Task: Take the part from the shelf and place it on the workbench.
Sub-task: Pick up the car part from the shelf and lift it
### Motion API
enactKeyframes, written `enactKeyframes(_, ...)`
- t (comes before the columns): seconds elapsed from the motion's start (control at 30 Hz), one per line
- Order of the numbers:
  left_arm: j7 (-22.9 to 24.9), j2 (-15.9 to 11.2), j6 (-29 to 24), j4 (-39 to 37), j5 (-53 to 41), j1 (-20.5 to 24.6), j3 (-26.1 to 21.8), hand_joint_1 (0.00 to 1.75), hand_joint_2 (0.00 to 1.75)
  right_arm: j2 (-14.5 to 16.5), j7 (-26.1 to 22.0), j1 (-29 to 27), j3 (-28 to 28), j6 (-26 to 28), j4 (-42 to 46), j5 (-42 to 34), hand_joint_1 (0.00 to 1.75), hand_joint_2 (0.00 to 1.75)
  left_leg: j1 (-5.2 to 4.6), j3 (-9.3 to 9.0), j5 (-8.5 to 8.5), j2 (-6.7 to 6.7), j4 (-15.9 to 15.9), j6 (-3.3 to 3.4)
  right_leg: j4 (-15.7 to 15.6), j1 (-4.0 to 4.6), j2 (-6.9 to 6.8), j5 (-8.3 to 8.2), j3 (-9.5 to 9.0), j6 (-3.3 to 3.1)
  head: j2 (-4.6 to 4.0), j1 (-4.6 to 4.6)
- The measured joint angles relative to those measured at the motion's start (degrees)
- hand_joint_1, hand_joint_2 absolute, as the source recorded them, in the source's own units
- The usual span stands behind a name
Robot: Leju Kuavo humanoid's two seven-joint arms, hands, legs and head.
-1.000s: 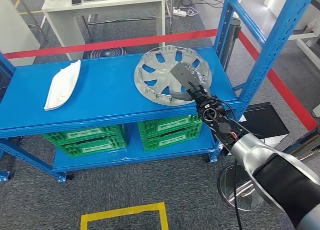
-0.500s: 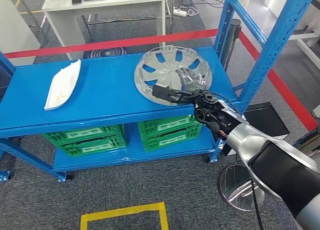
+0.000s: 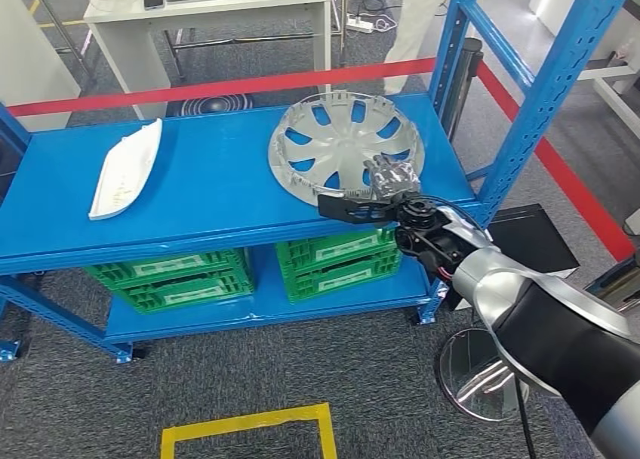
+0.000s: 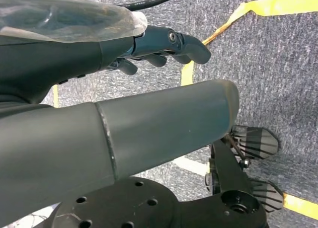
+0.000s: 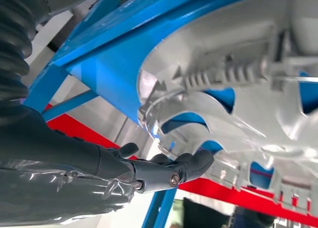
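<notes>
Fingers [image 3: 341, 206] of right hand [image 3: 377, 194] loosely curled, holding nothing, at the near rim of the silver wheel cover [image 3: 343, 144]; contact unclear. Cover lies flat on blue shelf [image 3: 211, 179], right end. White panel [image 3: 125, 167] at left. Left hand [image 4: 165, 44] loosely curled, empty.

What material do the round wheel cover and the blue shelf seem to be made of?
Wheel cover: probably plastic with a silver-grey painted finish; the right wrist view shows thin moulded ribs and clips on its rim. Shelf: likely metal painted glossy blue, judging by its flat board and perforated uprights.
</notes>
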State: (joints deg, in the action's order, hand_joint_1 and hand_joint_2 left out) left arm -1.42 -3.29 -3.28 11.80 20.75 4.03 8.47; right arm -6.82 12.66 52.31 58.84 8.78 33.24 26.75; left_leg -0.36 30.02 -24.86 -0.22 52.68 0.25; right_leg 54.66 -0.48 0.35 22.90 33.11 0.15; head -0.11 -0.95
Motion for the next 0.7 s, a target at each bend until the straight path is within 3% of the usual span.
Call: enactKeyframes(0.7, 0.1, -0.6, 0.3, 0.0, 1.1, 0.0, 1.0, 0.0, 0.0, 0.0, -2.0, -0.3, 1.8, 3.4, -5.1, 0.0, 0.0, 1.75, 0.0, -0.01, 0.0, 0.01, 0.0, 0.0, 0.0, 0.01, 0.02, 0.0, 0.01, 0.0, 0.0, 0.01)
